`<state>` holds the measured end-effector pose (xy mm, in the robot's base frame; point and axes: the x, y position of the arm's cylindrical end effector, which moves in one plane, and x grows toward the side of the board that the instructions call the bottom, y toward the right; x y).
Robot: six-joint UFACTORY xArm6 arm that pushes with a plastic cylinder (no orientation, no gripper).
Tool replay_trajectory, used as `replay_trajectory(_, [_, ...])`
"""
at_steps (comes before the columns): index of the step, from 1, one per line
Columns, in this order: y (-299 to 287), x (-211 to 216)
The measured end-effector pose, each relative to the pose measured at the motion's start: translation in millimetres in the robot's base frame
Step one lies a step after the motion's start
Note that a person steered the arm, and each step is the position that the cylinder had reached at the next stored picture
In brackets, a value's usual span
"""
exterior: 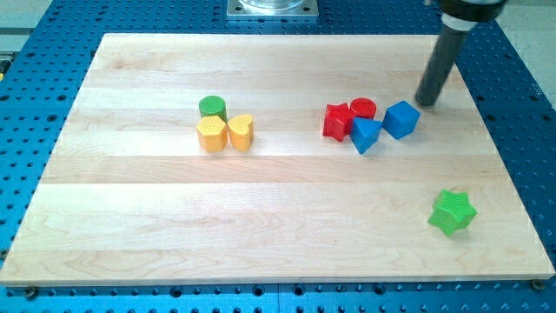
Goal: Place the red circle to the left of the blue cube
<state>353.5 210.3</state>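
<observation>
Red circle point(363, 109) toward the board's right edge, wedged among red star point(336, 121), blue triangle point(366, 135) and blue cube point(401, 119). No gripper: just my tip point(426, 103), touching nothing, just beyond the cube toward the top-right corner, probably lining up a push.

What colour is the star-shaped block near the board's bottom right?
Green: the green star, in the camera view.

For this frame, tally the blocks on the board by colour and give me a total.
Red: 2, the red star and the red circle
Blue: 2, the blue cube and the blue triangle-like block
Yellow: 2, the yellow hexagon and the yellow heart
Green: 2, the green circle and the green star
Total: 8
</observation>
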Motion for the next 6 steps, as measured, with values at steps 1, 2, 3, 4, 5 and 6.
replay_trajectory(1, [-12.2,101.6])
replay_trajectory(2, [-10.3,102.9])
replay_trajectory(3, [-30.8,26.2])
replay_trajectory(4, [-96.5,-23.0])
replay_trajectory(5, [-113.5,3.7])
replay_trajectory(6, [-66.7,70.7])
